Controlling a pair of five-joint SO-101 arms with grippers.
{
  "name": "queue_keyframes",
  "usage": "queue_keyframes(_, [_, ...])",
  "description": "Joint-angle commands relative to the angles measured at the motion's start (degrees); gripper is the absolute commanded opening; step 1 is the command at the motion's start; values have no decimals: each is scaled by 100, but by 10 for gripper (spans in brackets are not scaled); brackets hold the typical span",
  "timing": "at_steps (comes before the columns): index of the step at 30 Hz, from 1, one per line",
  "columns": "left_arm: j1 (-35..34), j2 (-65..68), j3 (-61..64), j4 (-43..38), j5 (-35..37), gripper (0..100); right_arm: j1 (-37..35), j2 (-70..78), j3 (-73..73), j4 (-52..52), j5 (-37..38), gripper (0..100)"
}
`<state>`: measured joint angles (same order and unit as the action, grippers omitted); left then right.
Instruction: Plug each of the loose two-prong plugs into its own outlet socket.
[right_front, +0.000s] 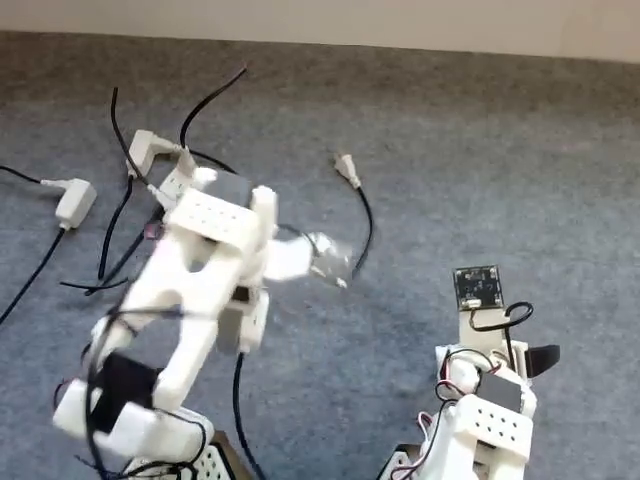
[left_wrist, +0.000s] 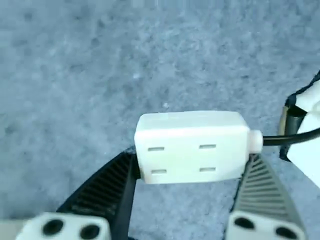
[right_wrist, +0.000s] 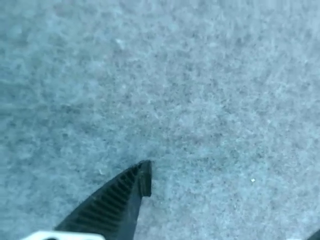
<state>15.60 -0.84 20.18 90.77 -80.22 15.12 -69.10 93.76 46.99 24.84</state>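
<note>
High view: a loose two-prong plug (right_front: 347, 168) on a black cord is laid on the grey carpet (right_front: 500, 150), beyond the left gripper (right_front: 325, 258). Left wrist view: a white outlet socket (left_wrist: 192, 145) is clamped between that gripper's fingers, slots toward the camera. Right wrist view: the right gripper (right_wrist: 231, 204) is held spread apart above the carpet.

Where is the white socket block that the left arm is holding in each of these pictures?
High view: white socket block at centre, blurred.
Left wrist view: clamped in the left gripper, black cord at one end.
Right wrist view: faces grey carpet past its own finger.
Shared landmark: the grey carpet.
</note>
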Motion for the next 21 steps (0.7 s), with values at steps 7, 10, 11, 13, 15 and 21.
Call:
queue_keyframes(7, [119,1560,40,-2163,-185,88,-180,13,66,-57,79,515])
queue_keyframes(10, [171,1824,-251,-2180,413,136,-180,13,66,-57,88,515])
queue_keyframes(11, [171,1895,-303,-2189,589,176,-180,13,66,-57,88,515])
queue_keyframes(13, [127,1947,-338,-2207,800,264,-180,13,66,-57,88,515])
queue_keyframes(15, [92,1895,-330,-2180,844,316,-180,13,66,-57,88,515])
queue_keyframes(21, [-66,1437,-321,-1582,800,319,-180,13,66,-57,88,515])
